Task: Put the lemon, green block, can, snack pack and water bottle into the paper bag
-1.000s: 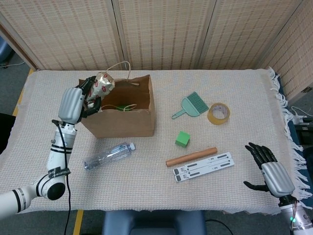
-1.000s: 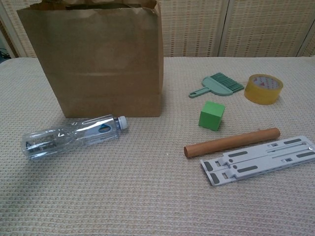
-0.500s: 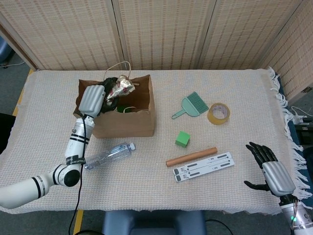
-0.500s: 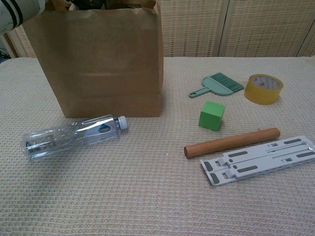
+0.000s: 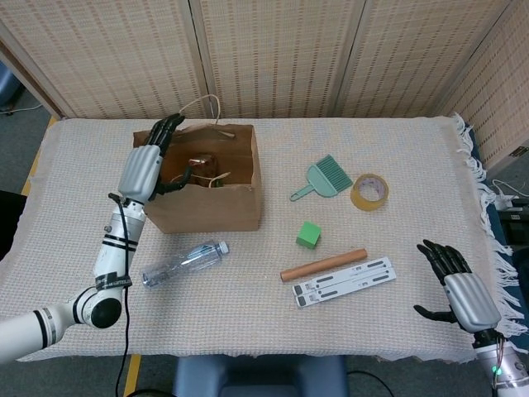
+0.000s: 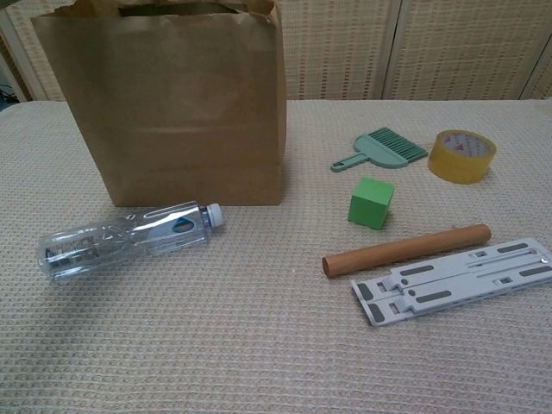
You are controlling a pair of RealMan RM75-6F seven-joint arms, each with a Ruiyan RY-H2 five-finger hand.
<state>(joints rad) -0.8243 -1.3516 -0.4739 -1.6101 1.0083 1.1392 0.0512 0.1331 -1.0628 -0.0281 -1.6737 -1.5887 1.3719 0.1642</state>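
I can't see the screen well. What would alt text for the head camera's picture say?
A robot's left hand, fingers spread and empty, hovers at the left rim of an open paper bag on a cloth-covered table. A water bottle lies in front of the bag and a green block to its right; the right hand hovers open over the table's near right.

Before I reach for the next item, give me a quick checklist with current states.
1. Left hand empty, fingers apart over the bag: ok.
2. Snack pack inside the bag: cannot tell; something sits inside, unclear.
3. Bottle lying free in front of the bag: ok.
4. Green block unobstructed, apart from the tube: ok.
5. Right hand open at the table's right edge: ok.
6. Bag upright, mouth open: ok.
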